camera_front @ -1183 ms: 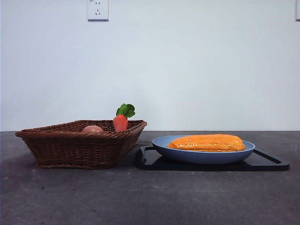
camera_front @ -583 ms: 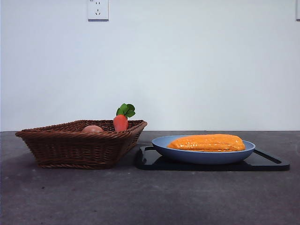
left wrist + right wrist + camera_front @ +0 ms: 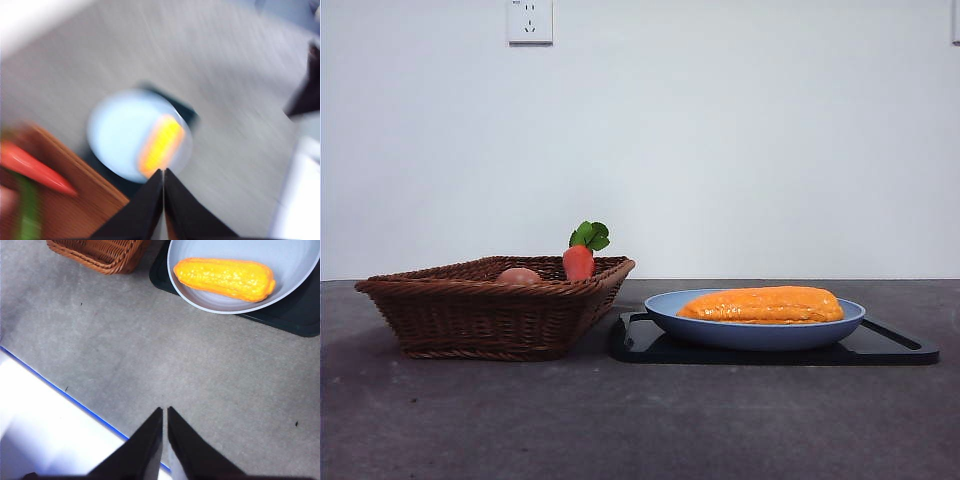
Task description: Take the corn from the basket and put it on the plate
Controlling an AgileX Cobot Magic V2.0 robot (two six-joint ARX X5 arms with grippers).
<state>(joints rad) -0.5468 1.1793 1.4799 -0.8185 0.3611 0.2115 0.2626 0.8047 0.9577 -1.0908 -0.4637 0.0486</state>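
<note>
A grey, faintly speckled tabletop (image 3: 640, 420) runs back to a plain white wall (image 3: 740, 150) carrying a wall socket (image 3: 529, 20). The corn (image 3: 761, 304) lies in the blue plate (image 3: 665, 312), which sits on a black tray (image 3: 895, 345) just beside the wicker basket (image 3: 480, 315) holding a carrot (image 3: 578, 261). The left tool (image 3: 163, 175) and right tool (image 3: 164, 412) are both closed and empty, high above the tabletop.

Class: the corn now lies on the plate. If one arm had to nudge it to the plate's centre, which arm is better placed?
Probably the right: the right gripper is shut, with a sharp view of the corn on the plate. The left wrist view is blurred.
</note>
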